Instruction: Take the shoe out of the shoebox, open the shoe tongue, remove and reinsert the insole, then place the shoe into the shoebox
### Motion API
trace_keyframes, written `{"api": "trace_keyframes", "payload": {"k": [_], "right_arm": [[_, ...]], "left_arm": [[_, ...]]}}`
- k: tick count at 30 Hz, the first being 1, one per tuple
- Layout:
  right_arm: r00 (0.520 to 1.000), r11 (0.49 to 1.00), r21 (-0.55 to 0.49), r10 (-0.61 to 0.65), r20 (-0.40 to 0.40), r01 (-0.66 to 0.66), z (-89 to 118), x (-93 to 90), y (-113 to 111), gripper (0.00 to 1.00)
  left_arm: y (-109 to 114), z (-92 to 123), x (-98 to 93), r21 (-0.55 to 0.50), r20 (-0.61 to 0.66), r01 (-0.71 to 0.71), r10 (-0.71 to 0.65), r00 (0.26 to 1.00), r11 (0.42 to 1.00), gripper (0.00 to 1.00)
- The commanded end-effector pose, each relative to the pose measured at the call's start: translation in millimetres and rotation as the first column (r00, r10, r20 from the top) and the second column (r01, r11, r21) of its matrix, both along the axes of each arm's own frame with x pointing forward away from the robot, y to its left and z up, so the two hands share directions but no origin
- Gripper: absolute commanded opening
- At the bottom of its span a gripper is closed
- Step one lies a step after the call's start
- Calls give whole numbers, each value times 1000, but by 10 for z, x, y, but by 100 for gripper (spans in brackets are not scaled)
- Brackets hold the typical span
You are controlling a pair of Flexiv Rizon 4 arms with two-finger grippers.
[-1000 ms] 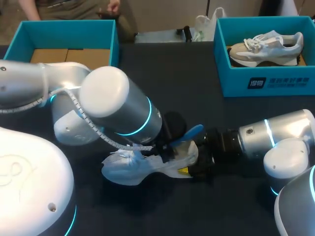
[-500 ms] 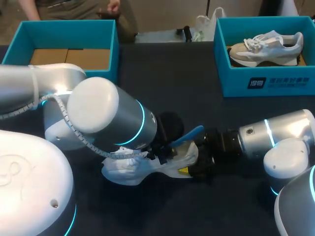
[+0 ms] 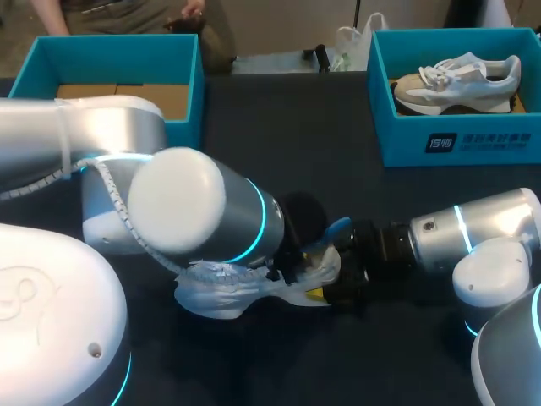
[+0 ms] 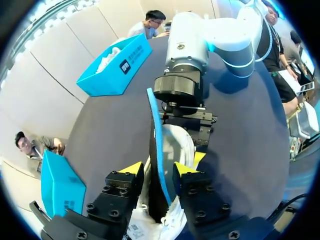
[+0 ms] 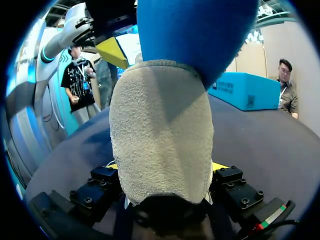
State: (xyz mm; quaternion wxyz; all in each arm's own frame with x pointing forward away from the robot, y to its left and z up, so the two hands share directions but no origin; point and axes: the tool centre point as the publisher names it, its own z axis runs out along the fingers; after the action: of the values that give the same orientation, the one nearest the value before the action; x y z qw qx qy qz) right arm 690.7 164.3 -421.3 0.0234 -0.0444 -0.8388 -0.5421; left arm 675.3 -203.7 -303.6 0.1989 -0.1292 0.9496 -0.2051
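- Your left gripper has its fingers set narrow on the blue insole, one to each side. Over the last second it has risen and opened a little.
- Your right gripper is clamped on the shoe's heel from both sides and has not moved.
- Your left arm has swung toward the middle and now covers more of the shoe.
- The shoe is white with a grey suede heel patch. It sits on its sole on the dark table, near the front middle, with its toe toward your left.
- The insole stands nearly upright out of the opening, blue on top and dark underneath.
- At the far corners, the left shoebox shows its cardboard floor, and the right shoebox holds a second shoe.
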Motion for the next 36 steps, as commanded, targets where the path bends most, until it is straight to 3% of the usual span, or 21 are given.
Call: {"api": "trace_keyframes", "payload": {"k": [1,13,22,24,27,28,32,36], "right_arm": [[1000,1000,-4,-1,0,1,6,-6,12,0],[1000,1000,-4,-1,0,1,6,-6,12,0],[1000,1000,-4,-1,0,1,6,-6,12,0],[1000,1000,-4,-1,0,1,6,-6,12,0],[1000,1000,-4,-1,0,1,6,-6,12,0],[1000,1000,-4,-1,0,1,6,-6,12,0],[1000,1000,-4,-1,0,1,6,-6,12,0],[1000,1000,-4,-1,0,1,6,-6,12,0]], "left_arm": [[-99,0,-67,25,70,-54,52,996,998,32],[-155,-18,-85,46,123,-127,120,985,991,31],[-122,5,-132,34,134,-139,134,982,990,23],[-119,7,-137,32,137,-139,133,982,990,21],[-117,4,-123,27,141,-141,136,981,990,3],[-116,4,-119,27,142,-142,137,980,989,2],[-108,8,-109,21,149,-143,138,979,989,6],[-94,12,-102,16,148,-144,140,979,989,21]]}}
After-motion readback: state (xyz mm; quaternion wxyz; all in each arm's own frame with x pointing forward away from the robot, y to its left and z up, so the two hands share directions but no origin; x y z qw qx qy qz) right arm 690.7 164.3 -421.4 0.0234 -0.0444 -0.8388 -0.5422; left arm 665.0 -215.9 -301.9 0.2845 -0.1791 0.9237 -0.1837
